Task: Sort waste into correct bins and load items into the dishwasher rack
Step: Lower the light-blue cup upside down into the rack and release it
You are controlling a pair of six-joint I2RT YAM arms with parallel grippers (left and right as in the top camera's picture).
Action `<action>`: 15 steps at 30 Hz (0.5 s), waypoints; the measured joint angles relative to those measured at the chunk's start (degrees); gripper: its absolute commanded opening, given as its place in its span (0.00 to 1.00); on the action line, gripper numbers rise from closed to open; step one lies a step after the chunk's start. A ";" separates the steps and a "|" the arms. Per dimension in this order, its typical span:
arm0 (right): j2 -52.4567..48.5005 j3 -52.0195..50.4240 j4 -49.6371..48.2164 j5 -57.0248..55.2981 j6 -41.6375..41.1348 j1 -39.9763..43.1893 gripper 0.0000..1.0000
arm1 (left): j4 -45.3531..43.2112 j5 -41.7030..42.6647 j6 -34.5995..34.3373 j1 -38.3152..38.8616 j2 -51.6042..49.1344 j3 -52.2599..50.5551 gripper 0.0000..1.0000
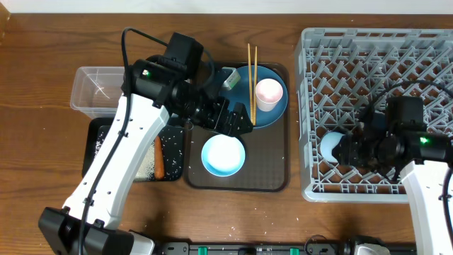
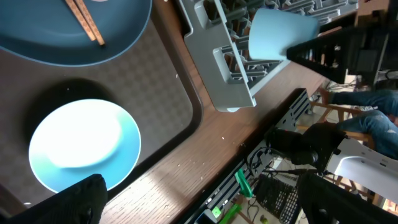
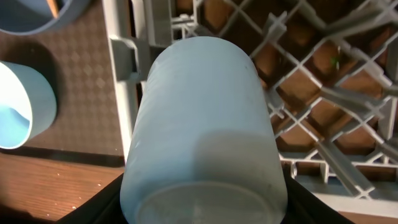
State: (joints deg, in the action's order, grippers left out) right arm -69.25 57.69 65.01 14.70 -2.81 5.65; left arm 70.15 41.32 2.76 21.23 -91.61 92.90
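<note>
While left gripper (image 2: 208,198) gapes empty, right gripper (image 3: 202,208) seemingly clamps light blue cup (image 3: 202,124)

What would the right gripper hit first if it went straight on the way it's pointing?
The right gripper holds the light blue cup; pushed on, that cup would likely meet the dishwasher rack near its wall, though depth is unclear.

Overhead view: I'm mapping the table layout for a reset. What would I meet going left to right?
From the left: clear tub → carrot → white-blue bowl → pink cup → light blue cup, inside the dishwasher rack.
</note>
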 measured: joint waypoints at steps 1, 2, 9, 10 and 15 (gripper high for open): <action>-0.02 -0.09 -0.04 -0.02 -0.02 0.00 0.51 | 0.00 0.00 0.00 0.00 0.00 0.00 1.00; -0.02 -0.11 -0.13 -0.07 -0.11 0.00 0.52 | -0.02 0.02 0.00 0.00 0.00 0.00 1.00; -0.02 -0.11 -0.15 -0.20 -0.48 0.00 0.68 | 0.00 0.00 0.00 0.00 0.00 0.00 1.00; -0.02 -0.11 -0.15 -0.20 -0.59 0.00 0.72 | -0.02 0.00 0.00 0.00 0.00 0.00 0.99; -0.02 -0.11 -0.15 -0.17 -0.87 0.00 0.82 | -0.02 0.00 0.00 0.00 0.00 0.00 0.99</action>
State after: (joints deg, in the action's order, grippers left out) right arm -69.28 57.58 64.86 14.52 -3.68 5.65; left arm 70.13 41.32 2.76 21.23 -91.61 92.90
